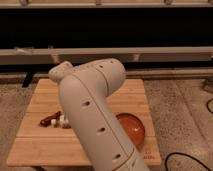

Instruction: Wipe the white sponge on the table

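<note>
Table point(39, 146) is seen in the lower middle of the frame, its light plank top reaching from the left edge area to right of centre, and it is set on a speckled floor point(182, 112). Much of its middle is covered by the arm point(92, 117), a thick pale limb with small dark holes, which rises from the bottom edge of the frame, bends at a rounded joint in the centre, and ends in a smaller knob toward the upper left.

At the left middle of the top, just beside the arm, a few small white lumps point(61, 121) are seen; whether these are the sponge cannot be told. A short dark brown object point(50, 119) is laid touching them on their left.

The gripper is not seen anywhere in the frame, but it is low over the table top with the claw shut; it cannot be told whether anything thin is held.

An orange-red bowl point(132, 128) is placed on the right part of the top, partly hidden by the arm.

A dark cable point(186, 159) is looped on the floor at the lower right. A dark wall crossed by a pale rail point(160, 51) fills the upper frame.
</note>
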Controlling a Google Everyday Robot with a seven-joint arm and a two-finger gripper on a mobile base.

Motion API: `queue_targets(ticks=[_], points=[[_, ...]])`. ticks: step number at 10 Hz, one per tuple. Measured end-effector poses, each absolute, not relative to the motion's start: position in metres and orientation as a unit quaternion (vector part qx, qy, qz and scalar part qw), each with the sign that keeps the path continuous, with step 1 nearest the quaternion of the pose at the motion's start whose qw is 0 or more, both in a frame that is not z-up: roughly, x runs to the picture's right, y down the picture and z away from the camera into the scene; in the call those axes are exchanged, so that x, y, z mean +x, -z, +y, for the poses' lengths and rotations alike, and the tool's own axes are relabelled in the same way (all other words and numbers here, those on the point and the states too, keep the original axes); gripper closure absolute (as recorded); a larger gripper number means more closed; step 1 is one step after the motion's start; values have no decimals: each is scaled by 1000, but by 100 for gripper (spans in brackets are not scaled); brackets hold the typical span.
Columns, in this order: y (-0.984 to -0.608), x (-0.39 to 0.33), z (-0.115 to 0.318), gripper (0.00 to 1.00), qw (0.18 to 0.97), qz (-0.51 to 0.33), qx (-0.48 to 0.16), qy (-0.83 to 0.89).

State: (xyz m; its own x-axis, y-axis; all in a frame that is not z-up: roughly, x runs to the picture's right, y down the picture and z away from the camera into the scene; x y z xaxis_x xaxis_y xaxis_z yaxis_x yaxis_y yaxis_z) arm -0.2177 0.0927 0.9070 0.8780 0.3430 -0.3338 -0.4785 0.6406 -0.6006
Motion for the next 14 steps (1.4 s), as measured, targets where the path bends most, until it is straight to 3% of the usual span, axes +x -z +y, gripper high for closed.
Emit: queue_targets(ticks=[10, 14], points=[[-870, -177, 123, 100, 904, 96, -366, -197], [-849, -127, 140, 100, 907, 98, -367, -182]])
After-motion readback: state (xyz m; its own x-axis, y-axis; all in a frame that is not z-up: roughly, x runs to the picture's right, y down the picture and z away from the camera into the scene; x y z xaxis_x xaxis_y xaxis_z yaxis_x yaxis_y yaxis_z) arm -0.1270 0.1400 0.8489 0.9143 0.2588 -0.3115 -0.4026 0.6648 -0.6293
